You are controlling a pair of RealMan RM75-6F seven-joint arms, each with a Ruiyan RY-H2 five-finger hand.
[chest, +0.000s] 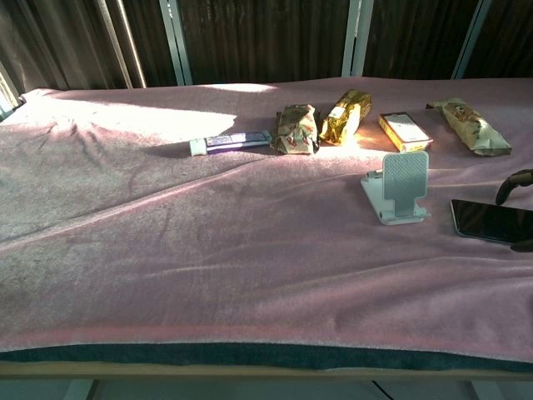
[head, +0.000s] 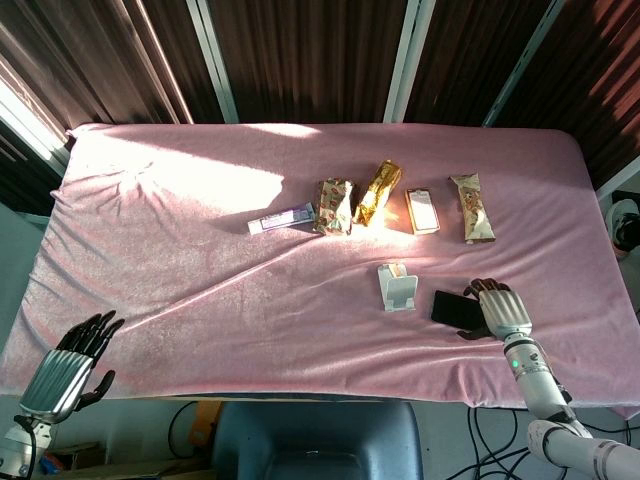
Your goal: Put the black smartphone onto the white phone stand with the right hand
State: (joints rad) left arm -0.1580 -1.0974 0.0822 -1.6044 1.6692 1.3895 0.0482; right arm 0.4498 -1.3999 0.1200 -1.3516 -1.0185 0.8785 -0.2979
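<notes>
The black smartphone [head: 455, 308] [chest: 490, 222] lies flat on the pink cloth at the front right. Just left of it stands the white phone stand [head: 397, 288] [chest: 400, 188], with nothing on it. My right hand [head: 500, 312] reaches over the phone's right end. A finger curls over its far edge and the thumb sits at its near edge, so the hand grips it across its width. In the chest view only a dark finger and the thumb's tip show at the frame's right edge. My left hand [head: 75, 365] hangs off the table's front left corner with its fingers apart, holding nothing.
A row of things lies behind the stand: a purple and white tube [head: 282, 218], two crinkled snack bags [head: 335, 206] [head: 379, 192], a small box [head: 422, 211] and a long wrapped bar [head: 473, 208]. The pink cloth [head: 180, 270] covers the whole table.
</notes>
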